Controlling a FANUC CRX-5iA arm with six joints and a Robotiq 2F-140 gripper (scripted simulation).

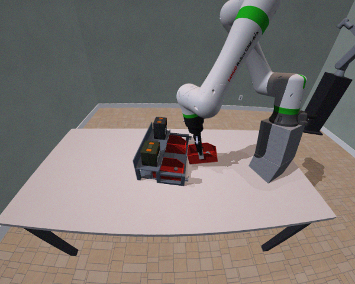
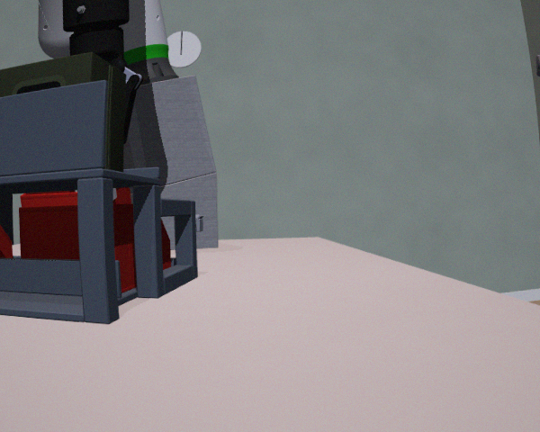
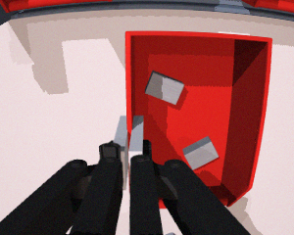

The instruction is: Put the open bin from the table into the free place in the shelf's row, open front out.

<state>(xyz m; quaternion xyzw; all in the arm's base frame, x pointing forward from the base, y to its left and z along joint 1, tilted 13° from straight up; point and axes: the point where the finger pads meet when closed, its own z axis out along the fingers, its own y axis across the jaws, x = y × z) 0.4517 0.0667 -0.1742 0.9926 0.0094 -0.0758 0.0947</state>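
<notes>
Your red bin (image 1: pixel 193 158) (image 3: pixel 203 117) is at 3 o'clock from the gray shelf (image 1: pixel 158 177) (image 2: pixel 95 251) in the top view, near it. I can't tell if it touches the tabletop (image 1: pixel 110 202) (image 2: pixel 330 353) (image 3: pixel 64 162). In the wrist view, your gripper (image 1: pixel 201 156) (image 2: pixel 130 109) (image 3: pixel 131 130) is pinched almost shut on its thin 9 o'clock wall. Inside lie two gray, blocky parts: one (image 3: pixel 165 88) toward 10 o'clock, one (image 3: pixel 201 153) at 6.

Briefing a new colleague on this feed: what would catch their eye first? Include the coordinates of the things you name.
Probably the big white arm with green bands (image 1: pixel 222 58), reaching down over the table. Next, the bright red open bin (image 1: pixel 209 157) (image 3: pixel 206 110) holding two grey blocks, one side wall pinched in the black gripper (image 1: pixel 199 152) (image 3: pixel 131 130), beside the blue-grey shelf (image 1: pixel 171 182) (image 2: pixel 95 251).
</notes>
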